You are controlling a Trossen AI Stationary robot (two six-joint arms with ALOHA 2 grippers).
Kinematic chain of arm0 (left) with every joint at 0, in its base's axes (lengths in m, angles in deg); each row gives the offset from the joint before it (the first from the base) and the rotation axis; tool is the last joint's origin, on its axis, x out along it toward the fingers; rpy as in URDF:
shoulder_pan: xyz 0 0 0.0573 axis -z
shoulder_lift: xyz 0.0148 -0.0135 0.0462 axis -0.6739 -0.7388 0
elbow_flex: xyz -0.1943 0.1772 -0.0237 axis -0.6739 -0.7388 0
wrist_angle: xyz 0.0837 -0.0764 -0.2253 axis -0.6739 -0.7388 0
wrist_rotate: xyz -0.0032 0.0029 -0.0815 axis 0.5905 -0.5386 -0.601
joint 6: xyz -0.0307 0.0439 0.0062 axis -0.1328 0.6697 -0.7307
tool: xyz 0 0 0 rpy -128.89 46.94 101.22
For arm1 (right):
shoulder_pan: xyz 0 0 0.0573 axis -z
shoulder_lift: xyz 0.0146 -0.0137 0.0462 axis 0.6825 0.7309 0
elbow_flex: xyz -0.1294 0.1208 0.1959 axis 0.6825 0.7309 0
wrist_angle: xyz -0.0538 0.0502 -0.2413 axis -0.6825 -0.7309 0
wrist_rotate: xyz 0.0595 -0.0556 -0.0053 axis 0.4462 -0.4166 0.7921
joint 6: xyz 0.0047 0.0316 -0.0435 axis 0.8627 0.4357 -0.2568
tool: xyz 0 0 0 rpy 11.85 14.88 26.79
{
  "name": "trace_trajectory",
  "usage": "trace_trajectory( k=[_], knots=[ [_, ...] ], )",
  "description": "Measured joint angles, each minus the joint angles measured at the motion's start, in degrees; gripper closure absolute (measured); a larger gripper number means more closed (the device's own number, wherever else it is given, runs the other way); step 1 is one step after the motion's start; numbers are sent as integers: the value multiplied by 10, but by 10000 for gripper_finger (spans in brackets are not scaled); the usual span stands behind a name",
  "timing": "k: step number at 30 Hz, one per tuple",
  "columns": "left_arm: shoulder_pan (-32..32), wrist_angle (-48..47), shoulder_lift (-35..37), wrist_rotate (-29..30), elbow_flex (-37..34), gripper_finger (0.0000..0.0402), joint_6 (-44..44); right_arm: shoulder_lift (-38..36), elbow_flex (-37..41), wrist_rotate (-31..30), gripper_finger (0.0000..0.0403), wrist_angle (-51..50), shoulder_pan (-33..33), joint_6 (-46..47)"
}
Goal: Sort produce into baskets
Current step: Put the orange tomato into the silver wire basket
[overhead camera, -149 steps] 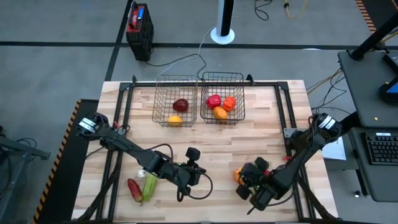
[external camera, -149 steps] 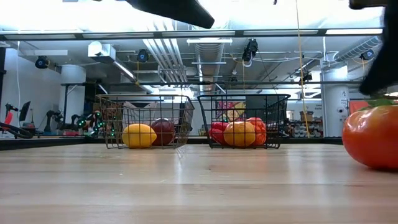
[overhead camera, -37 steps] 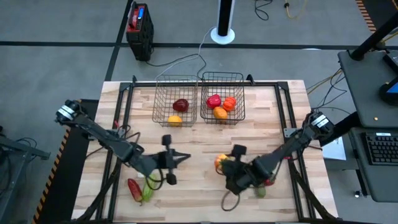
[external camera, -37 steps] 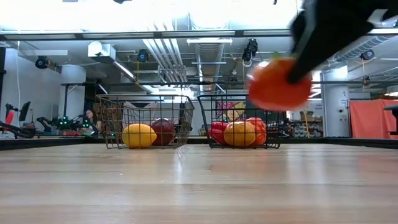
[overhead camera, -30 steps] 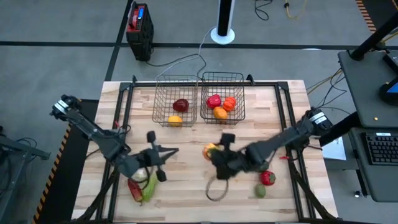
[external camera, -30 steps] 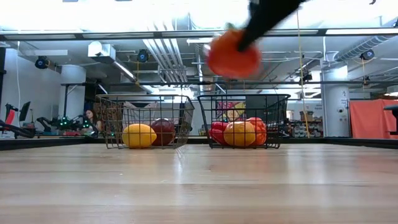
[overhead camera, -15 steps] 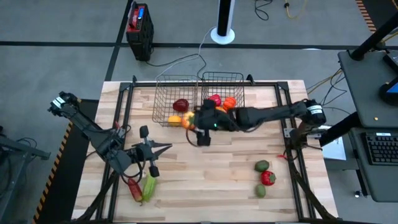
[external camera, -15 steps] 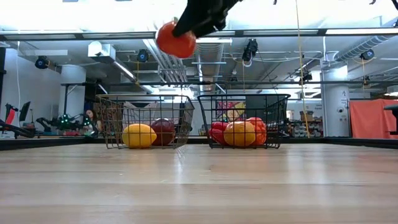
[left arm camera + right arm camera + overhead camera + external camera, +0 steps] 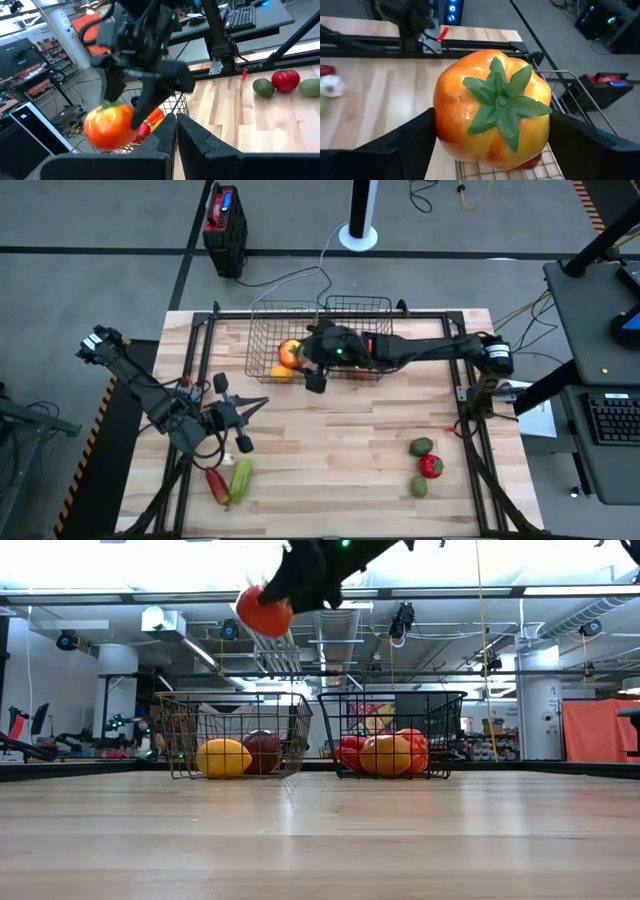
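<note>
My right gripper (image 9: 300, 356) reaches in from the table's right and is shut on an orange-red tomato (image 9: 492, 115) with a green calyx. The tomato hangs above the left basket (image 9: 262, 330), high above it in the low view (image 9: 265, 610). That basket holds a yellow fruit (image 9: 223, 757) and a dark red one (image 9: 262, 752). The right basket (image 9: 372, 308) holds red and orange produce (image 9: 385, 753). My left gripper (image 9: 176, 131) is shut on nothing and hovers over the table's left part (image 9: 255, 406). My right gripper pinches the tomato between its two fingers (image 9: 405, 145), one on each of two opposite sides (image 9: 445, 125). The green calyx faces the wrist. The fingers come nearly level from the table's right, slanting a little down. The tomato is lifted clear, above the left basket.
A red pepper (image 9: 216, 483), a long green vegetable (image 9: 240, 478) and a white garlic bulb (image 9: 228, 459) lie near the left front. Two green pieces (image 9: 421, 446) (image 9: 419, 487) and a red one (image 9: 430, 467) lie at the right front. A black and red box (image 9: 225, 218) stands beyond the table.
My right gripper has swung from the table's right front toward the far edge and leftward, rising, and has carried the tomato over the left basket. My left gripper has drawn back a little toward the table's left edge, staying shut.
</note>
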Motion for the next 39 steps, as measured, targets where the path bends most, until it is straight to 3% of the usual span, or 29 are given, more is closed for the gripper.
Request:
trace_trajectory(
  k=[12, 28, 39],
  knots=[
    [0, -11, 4, 2, 0, 402, 0, 79, -67, 3, 76, -40, 28, -11],
    [0, -26, 4, 10, 0, 402, -18, 227, -286, -2, 76, -275, 51, -60],
    [0, -37, 4, 15, -2, 402, -39, 237, -283, 32, 76, -291, 62, -66]
  ],
)
